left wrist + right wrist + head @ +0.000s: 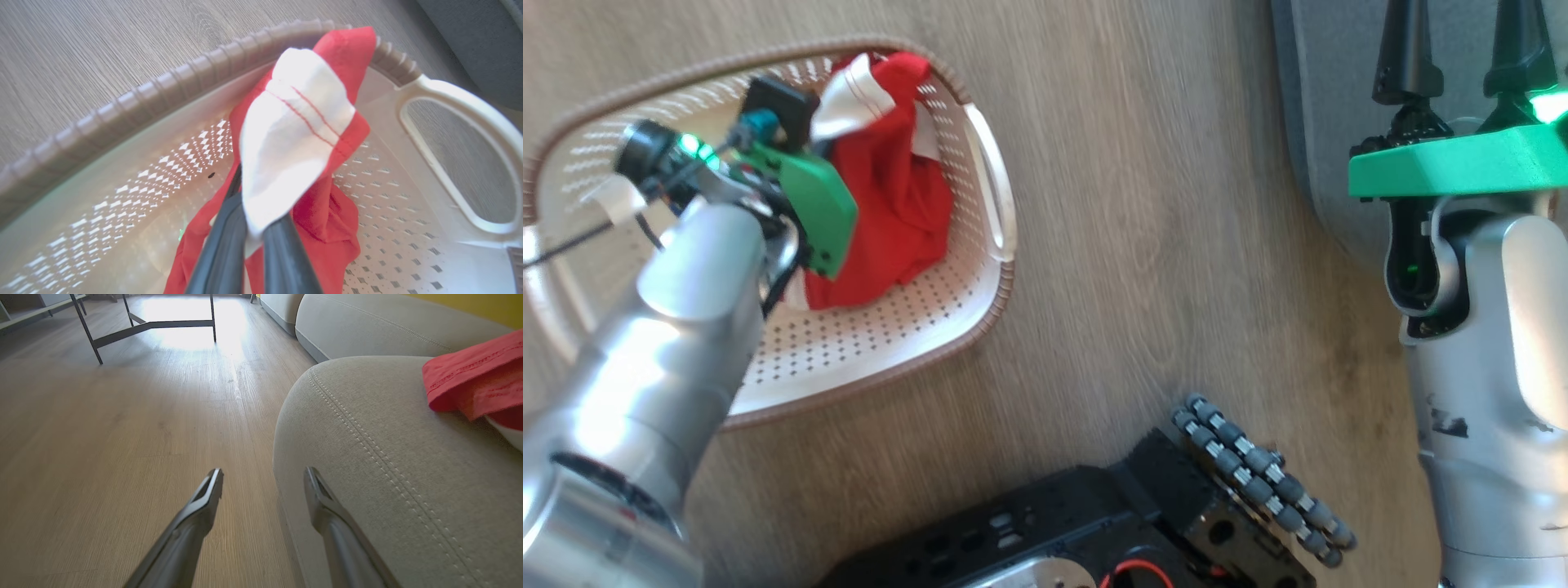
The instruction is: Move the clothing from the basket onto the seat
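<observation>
Soft red garment (294,134) with cream-white sleeve, bunched at one end of the oval cream perforated plastic basket (915,327). My left gripper (254,228) is pinched shut on the sleeve, probably to lift it out. Another red cloth (474,379) lies on the grey upholstered seat (388,457). My right gripper (263,482) is spread wide and empty beside the seat corner, over the wooden floor (122,437).

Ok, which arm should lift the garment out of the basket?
Left. The left gripper is shut on the red garment in the laundry basket; the right gripper hangs open beside the seat cushion.

left gripper (254,230) pinched closed, right gripper (263,475) spread
</observation>
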Robot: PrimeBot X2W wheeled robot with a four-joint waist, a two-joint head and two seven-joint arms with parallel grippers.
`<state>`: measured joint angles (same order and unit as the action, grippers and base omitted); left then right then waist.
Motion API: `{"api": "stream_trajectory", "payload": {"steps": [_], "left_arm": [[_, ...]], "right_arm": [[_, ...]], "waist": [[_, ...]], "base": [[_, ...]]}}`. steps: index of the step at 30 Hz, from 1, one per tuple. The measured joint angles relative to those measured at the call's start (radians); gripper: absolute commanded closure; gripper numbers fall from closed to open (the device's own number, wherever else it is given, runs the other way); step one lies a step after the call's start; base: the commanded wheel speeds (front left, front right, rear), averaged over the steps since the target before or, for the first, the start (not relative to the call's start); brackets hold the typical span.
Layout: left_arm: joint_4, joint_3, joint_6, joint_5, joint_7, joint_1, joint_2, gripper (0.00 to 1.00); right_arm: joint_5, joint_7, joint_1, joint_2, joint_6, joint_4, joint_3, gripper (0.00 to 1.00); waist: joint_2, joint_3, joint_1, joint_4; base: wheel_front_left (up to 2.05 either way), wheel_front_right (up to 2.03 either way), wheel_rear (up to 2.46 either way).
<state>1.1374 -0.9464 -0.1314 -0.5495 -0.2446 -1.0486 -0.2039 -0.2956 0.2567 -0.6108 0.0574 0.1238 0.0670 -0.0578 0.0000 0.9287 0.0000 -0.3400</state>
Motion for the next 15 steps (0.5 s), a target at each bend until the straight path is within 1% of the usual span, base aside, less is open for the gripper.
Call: {"api": "stream_trajectory", "payload": {"steps": [5,9,15], "left_arm": [[-0.024,-0.012,0.000,-0.038,-0.005,0.066,0.016,1.00],[-0.080,-0.003,0.000,-0.051,-0.005,0.102,0.021,1.00],[-0.165,0.068,0.000,-0.044,-0.007,0.187,0.023,1.00]], "right_arm": [[0.015,0.000,0.002,0.001,0.000,0.012,0.008,0.00],[0.025,0.000,0.006,0.008,0.000,0.022,0.008,0.00],[0.030,0.000,0.026,0.042,0.000,0.060,-0.011,0.00]], "waist": [[0.0001,-0.065,-0.0001,0.029],[0.0000,-0.123,-0.0001,0.056],[0.0000,-0.237,-0.0001,0.102]], "base": [[0.00,0.00,0.00],[0.00,0.00,0.00],[0.00,0.00,0.00]]}}
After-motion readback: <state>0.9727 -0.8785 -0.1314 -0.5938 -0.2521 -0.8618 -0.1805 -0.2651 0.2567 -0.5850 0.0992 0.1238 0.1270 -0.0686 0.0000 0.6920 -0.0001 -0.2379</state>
